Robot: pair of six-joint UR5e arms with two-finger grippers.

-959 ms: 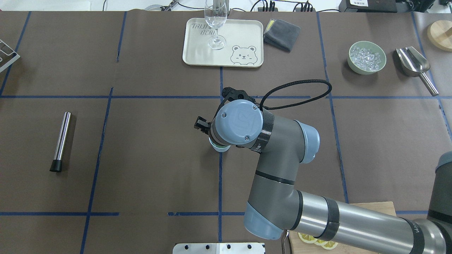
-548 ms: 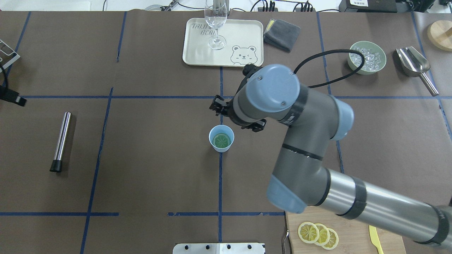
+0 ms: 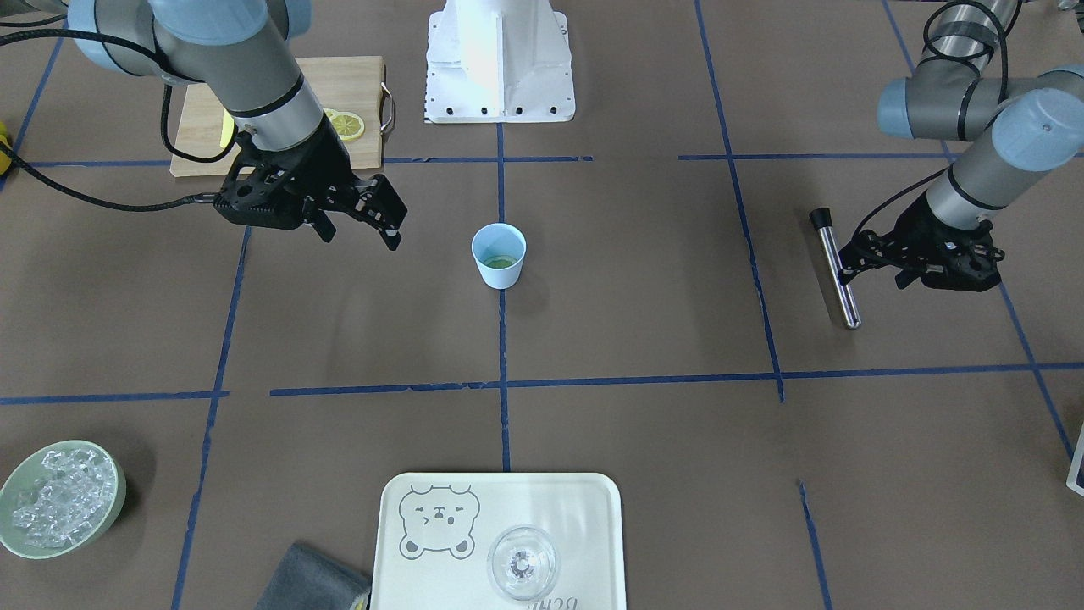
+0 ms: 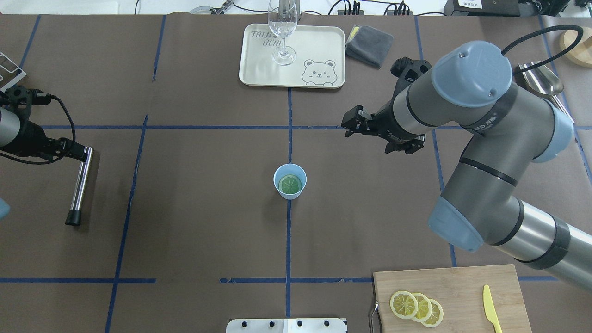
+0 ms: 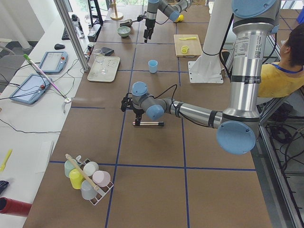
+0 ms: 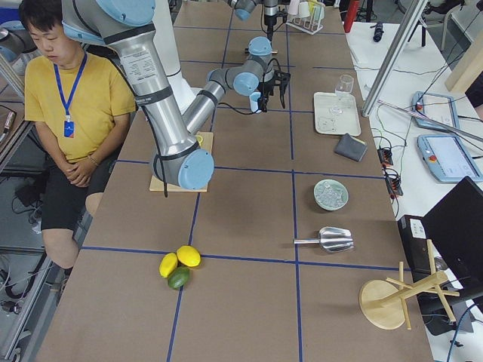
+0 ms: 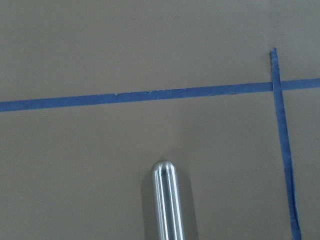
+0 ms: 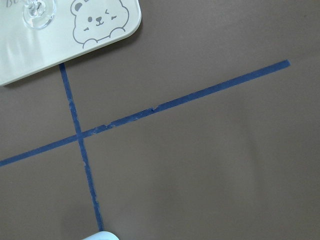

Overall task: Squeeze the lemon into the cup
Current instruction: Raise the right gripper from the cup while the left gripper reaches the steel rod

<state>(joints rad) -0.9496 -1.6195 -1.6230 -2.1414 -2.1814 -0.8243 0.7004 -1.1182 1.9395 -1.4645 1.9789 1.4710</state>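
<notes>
The light-blue cup (image 4: 290,181) stands at the table's middle on a blue tape line. A round lemon slice (image 4: 290,185) lies flat inside it, looking greenish against the blue wall; it also shows low in the cup (image 3: 500,254) as the lemon (image 3: 501,262). My right gripper (image 4: 375,138) hangs open and empty, up and to the right of the cup and apart from it (image 3: 360,232). My left gripper (image 4: 82,153) sits at the far end of a steel rod (image 4: 82,185), open as far as the front view shows (image 3: 851,258).
A cream tray (image 4: 319,46) with a clear glass (image 4: 283,32) and a grey cloth (image 4: 369,44) lie at the far edge. A wooden board (image 4: 462,286) holds three lemon slices (image 4: 414,305) and a yellow knife (image 4: 491,314). A green ice bowl (image 3: 59,500) and metal scoop (image 4: 545,81) are at the right.
My right arm has lifted off the cup and swung away to the right, leaving the lemon slice inside. My left arm has come in to the rod's far end.
</notes>
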